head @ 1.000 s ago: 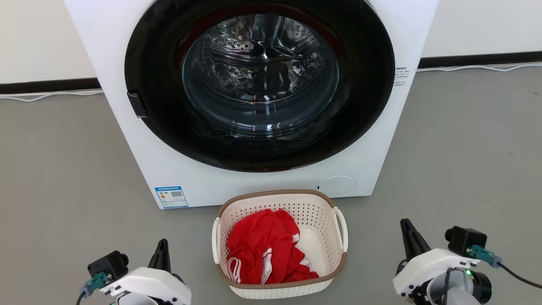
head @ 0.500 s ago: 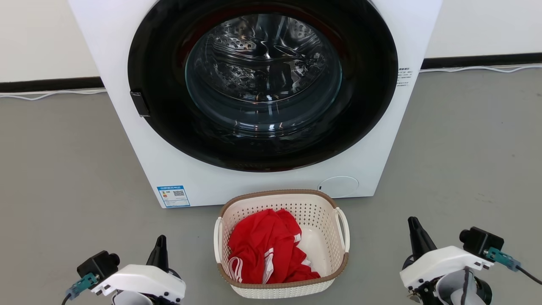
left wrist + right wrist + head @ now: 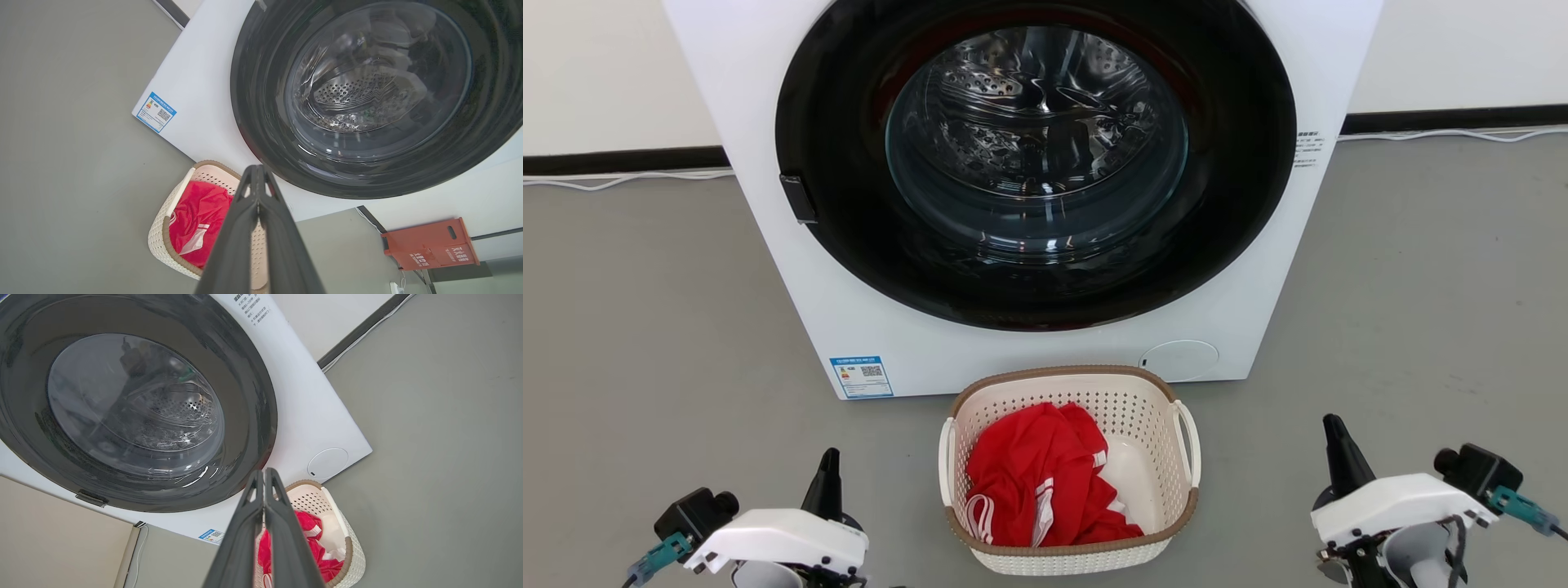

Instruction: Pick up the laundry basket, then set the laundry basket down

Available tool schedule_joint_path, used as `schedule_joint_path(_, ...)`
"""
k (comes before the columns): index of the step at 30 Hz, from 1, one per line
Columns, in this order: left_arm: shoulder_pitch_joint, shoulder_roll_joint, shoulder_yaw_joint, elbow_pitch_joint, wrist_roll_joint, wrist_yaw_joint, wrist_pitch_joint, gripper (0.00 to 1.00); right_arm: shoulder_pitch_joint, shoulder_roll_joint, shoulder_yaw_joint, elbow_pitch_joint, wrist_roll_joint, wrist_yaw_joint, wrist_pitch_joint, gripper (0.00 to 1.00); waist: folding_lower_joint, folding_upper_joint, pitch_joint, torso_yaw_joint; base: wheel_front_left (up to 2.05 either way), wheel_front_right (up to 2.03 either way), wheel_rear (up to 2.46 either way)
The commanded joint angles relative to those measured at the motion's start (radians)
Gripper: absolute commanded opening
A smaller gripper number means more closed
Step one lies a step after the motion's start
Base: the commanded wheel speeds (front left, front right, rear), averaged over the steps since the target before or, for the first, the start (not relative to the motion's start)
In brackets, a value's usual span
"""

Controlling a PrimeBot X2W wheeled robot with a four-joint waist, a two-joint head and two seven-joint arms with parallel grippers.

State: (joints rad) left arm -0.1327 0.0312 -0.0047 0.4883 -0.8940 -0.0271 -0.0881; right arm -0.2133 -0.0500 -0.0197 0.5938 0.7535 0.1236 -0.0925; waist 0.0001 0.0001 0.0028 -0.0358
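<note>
The laundry basket (image 3: pixel 1066 562) is set on the floor (image 3: pixel 645 327) just in front of the washing machine (image 3: pixel 849 343), a red garment (image 3: pixel 1029 482) inside. The left gripper (image 3: pixel 828 469) and right gripper (image 3: pixel 1334 431) are held clenched and empty, farther from the washing machine, one to each side. For a level lift, both should be opened and closed on the white loop handles (image 3: pixel 1189 441) together. Both grippers are cut off at the head view's lower edge; what lies beneath the garment is hidden.
</note>
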Motion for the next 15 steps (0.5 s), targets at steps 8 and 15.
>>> schedule_joint_path(8, -0.014, 0.01, 0.03, -0.058, -0.104, -0.02, 0.026, 0.0, -0.001, -0.002, -0.006, -0.072, 0.123, 0.004, 0.032, 0.0, -0.0001, -0.0001, 0.0, 0.005, 0.0, 0.0, 0.0)
schedule_joint_path(15, -0.009, 0.011, 0.04, -0.08, -0.176, -0.03, 0.047, 0.0, 0.011, -0.001, -0.017, -0.105, 0.209, 0.004, 0.053, 0.0, -0.0001, -0.0001, 0.0, 0.008, 0.0, 0.0, 0.0)
